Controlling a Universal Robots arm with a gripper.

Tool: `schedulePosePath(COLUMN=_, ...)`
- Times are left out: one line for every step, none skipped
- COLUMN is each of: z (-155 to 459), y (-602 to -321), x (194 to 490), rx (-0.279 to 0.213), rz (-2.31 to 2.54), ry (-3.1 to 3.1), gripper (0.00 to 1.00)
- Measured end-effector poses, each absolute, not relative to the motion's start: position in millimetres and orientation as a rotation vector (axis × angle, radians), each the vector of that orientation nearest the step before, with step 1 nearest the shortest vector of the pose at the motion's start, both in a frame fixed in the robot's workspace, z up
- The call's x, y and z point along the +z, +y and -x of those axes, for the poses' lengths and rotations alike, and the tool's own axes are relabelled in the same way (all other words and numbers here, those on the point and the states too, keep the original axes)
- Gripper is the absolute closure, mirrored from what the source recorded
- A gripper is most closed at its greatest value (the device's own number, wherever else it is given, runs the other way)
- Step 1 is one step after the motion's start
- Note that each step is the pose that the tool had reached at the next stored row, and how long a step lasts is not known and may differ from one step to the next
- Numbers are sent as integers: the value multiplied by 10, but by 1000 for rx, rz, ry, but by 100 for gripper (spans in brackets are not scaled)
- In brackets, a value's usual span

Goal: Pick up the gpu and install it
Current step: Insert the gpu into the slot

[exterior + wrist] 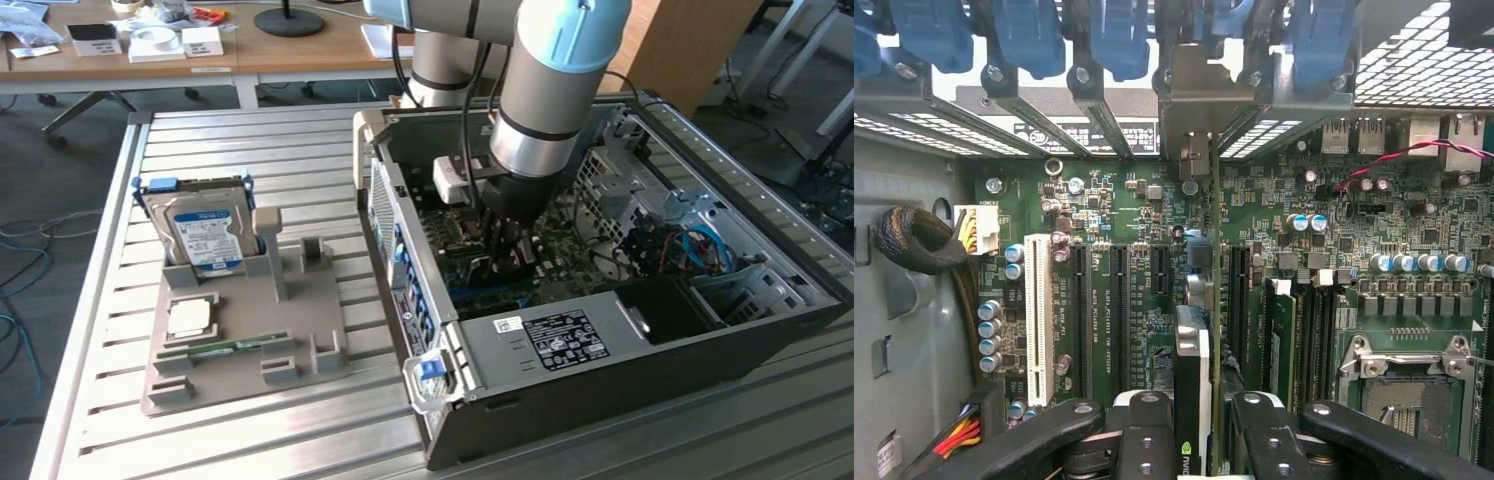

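Slatted aluminium table (pixel 240 140) is carrying an open computer case (pixel 801 290) lying on its side, with office desks (pixel 134 60) showing at the far edge of the room. Toward the exterior view's left, a grey fixture tray (pixel 227 370) is holding a hard drive (pixel 207 235) upright and a memory stick (pixel 227 348) on its long edge, each in its own cradle so that a gripper can take it cleanly.

The arm (pixel 547 100) is hanging straight down into the case, and its gripper (pixel 514 250) is sitting low over the motherboard (pixel 1124 200). In the wrist view the black fingers (pixel 1144 440) are standing narrow, pinching the gpu (pixel 1192 370) between them. The card is being held on edge, perpendicular to the board, since that is the only way its connector can meet a slot. It is running away from the fingers between the black expansion slots (pixel 1117 300), well apart from the white slot (pixel 1038 310). Its silver end bracket (pixel 1199 100) is lining up with the case's rear wall, under the row of blue latches (pixel 1029 35).

The card appears to be directly over one black slot, perhaps already touching it. Whether its lower edge is seated cannot be told, because the card itself is hiding that line.
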State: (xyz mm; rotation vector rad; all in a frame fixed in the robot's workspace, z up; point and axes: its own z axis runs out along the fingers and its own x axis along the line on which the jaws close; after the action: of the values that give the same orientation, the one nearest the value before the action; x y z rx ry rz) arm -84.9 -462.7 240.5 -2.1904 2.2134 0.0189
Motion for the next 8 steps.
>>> schedulePosePath(z=849, y=-4627, x=2405, rx=19, rz=2190, ry=2214, gripper=73)
schedulePosePath(z=849, y=-4627, x=2403, rx=19, rz=2190, ry=2214, gripper=73)
schedulePosePath(z=849, y=-4627, x=2402, rx=19, rz=2189, ry=2215, gripper=73)
schedulePosePath(z=849, y=-4627, x=2400, rx=19, rz=2189, ry=2215, gripper=73)
schedulePosePath(z=850, y=-4627, x=2399, rx=19, rz=2188, ry=2215, gripper=73)
schedulePosePath(z=849, y=-4627, x=2399, rx=19, rz=2188, ry=2215, gripper=73)
schedulePosePath(z=849, y=-4627, x=2398, rx=19, rz=2188, ry=2215, gripper=73)
schedulePosePath(z=849, y=-4627, x=2399, rx=19, rz=2188, ry=2215, gripper=73)
